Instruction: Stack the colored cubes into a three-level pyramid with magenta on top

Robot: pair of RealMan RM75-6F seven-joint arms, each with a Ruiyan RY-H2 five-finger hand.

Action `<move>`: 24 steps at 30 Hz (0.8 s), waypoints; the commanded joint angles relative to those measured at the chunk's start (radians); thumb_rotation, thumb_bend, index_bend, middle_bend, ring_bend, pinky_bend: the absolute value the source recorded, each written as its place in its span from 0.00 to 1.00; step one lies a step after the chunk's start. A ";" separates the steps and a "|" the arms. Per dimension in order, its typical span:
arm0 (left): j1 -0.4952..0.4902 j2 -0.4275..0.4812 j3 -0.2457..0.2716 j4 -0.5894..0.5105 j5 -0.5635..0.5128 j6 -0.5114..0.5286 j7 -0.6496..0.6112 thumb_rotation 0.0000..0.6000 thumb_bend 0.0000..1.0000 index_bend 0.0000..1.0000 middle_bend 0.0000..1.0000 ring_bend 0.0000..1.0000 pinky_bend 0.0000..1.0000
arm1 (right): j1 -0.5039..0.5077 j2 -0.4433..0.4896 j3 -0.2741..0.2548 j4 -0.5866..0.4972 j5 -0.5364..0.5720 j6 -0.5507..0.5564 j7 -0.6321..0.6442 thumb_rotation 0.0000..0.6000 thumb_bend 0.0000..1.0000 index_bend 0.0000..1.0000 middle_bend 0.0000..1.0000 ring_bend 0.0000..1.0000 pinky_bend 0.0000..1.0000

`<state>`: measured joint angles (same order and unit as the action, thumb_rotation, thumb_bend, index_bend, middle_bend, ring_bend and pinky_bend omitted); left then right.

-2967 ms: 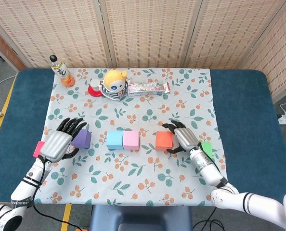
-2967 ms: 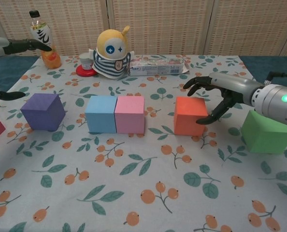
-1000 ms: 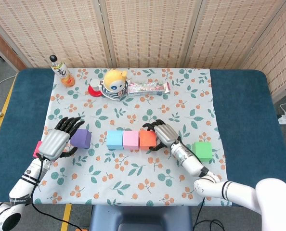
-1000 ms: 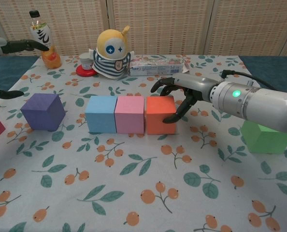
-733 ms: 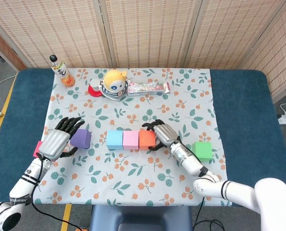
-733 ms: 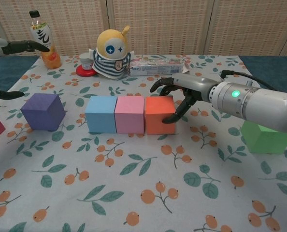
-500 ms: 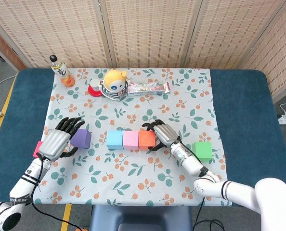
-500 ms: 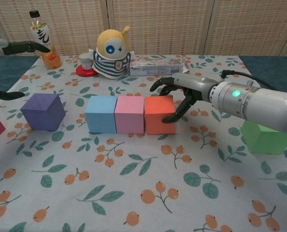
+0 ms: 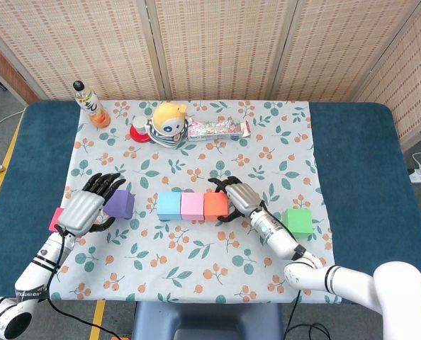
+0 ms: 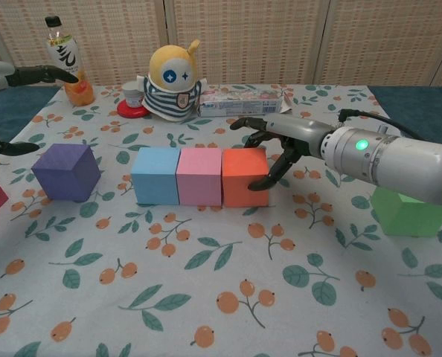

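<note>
A light blue cube [image 9: 169,205], a pink cube [image 9: 192,205] and an orange cube [image 9: 215,205] stand side by side in a row, faces touching. My right hand [image 9: 240,198] arches over the orange cube [image 10: 245,177]: its thumb is at the cube's front face and its fingers [image 10: 239,123] are lifted behind the top. A purple cube [image 9: 119,204] sits to the left, below and just right of the spread fingers of my left hand [image 9: 83,210], which holds nothing. The magenta cube [image 9: 57,218] lies at the cloth's left edge. The green cube [image 9: 298,222] stands at the right.
At the back of the floral cloth [image 9: 196,262] stand a drink bottle [image 9: 90,105], a yellow doll [image 9: 168,123] beside a small red-based cup [image 9: 139,130], and a flat packet [image 9: 216,129]. Blue table surface [image 9: 359,177] borders the cloth on both sides.
The right hand slid the orange cube left until it touches the pink cube. In the last half second its fingers have lifted slightly off the cube. The left hand has barely moved.
</note>
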<state>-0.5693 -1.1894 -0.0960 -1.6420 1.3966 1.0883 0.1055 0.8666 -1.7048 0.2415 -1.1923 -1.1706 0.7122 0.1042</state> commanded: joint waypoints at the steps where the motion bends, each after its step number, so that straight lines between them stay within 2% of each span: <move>1: 0.000 -0.001 0.000 0.001 0.001 -0.001 -0.001 1.00 0.32 0.01 0.01 0.00 0.01 | 0.000 0.000 -0.003 -0.001 0.002 -0.002 -0.003 1.00 0.08 0.00 0.27 0.14 0.02; 8: 0.001 -0.003 0.000 0.004 0.003 0.001 -0.004 1.00 0.32 0.01 0.01 0.00 0.01 | -0.002 0.005 -0.008 -0.013 0.005 -0.005 -0.006 1.00 0.08 0.00 0.18 0.08 0.00; 13: 0.003 0.001 -0.001 -0.001 0.007 0.005 -0.002 1.00 0.32 0.01 0.01 0.00 0.01 | -0.010 0.031 -0.010 -0.055 -0.005 0.001 0.005 1.00 0.08 0.00 0.07 0.00 0.00; 20: 0.016 0.020 -0.003 -0.016 0.012 0.030 0.001 1.00 0.32 0.01 0.01 0.00 0.01 | -0.060 0.175 -0.016 -0.234 -0.049 0.071 -0.003 1.00 0.08 0.00 0.03 0.00 0.00; 24: 0.022 0.026 -0.004 -0.017 0.008 0.035 -0.005 1.00 0.32 0.01 0.01 0.00 0.01 | -0.078 0.229 -0.006 -0.260 -0.020 0.093 -0.024 1.00 0.08 0.00 0.03 0.00 0.00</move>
<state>-0.5471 -1.1636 -0.1002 -1.6588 1.4048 1.1230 0.1009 0.8013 -1.4960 0.2312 -1.4403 -1.2029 0.7920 0.0921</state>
